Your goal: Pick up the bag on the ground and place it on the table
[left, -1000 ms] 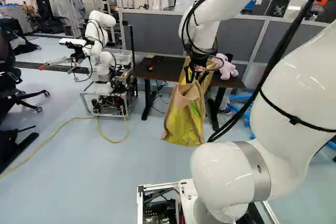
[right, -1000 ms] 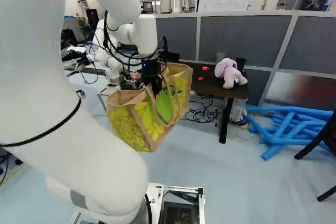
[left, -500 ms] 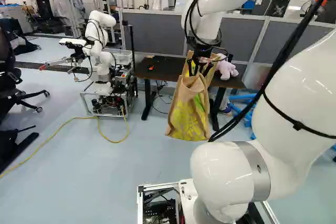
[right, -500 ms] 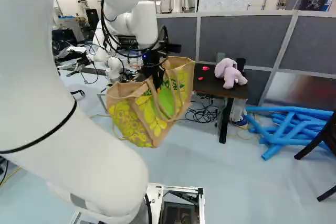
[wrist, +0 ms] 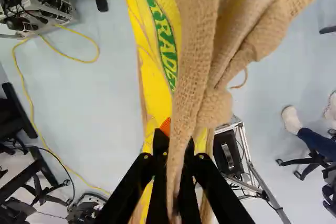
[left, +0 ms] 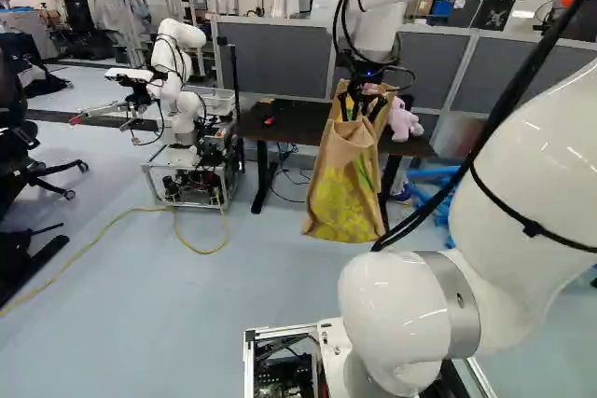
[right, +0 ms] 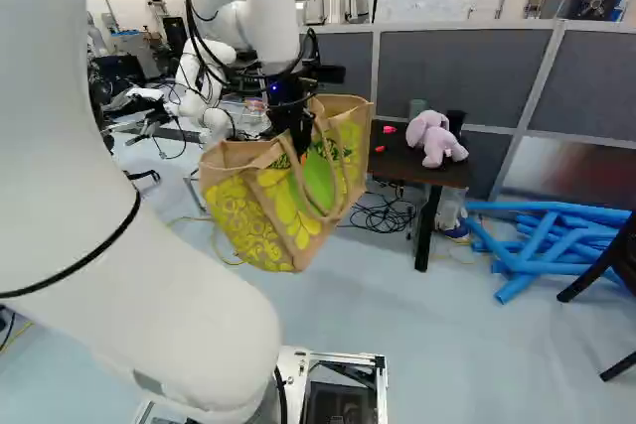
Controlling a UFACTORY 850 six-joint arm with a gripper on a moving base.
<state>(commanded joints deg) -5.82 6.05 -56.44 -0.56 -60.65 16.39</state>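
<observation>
Straight ahead of the arm's base, at 12 o'clock, the bag (left: pixel 343 198) hangs in the air, its handle pinched between both fingers of the gripper (left: pixel 362 111). Desk (left: pixel 303 123) stands behind the bag. Plush toy (left: pixel 401 122) on desk, between 1 and 2 o'clock from the bag in left base view; another robot (left: pixel 177 76) at 10 o'clock. Blue tubes (right: pixel 547 235) lie on the floor, near 3 o'clock from the bag in right base view.

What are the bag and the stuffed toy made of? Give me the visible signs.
The bag looks like rough, matte burlap, probably jute: a coarse weave and a loose strand show. The stuffed toy seems to be soft plush, going by its rounded, dull surface; its exact fibre can't be told.
</observation>
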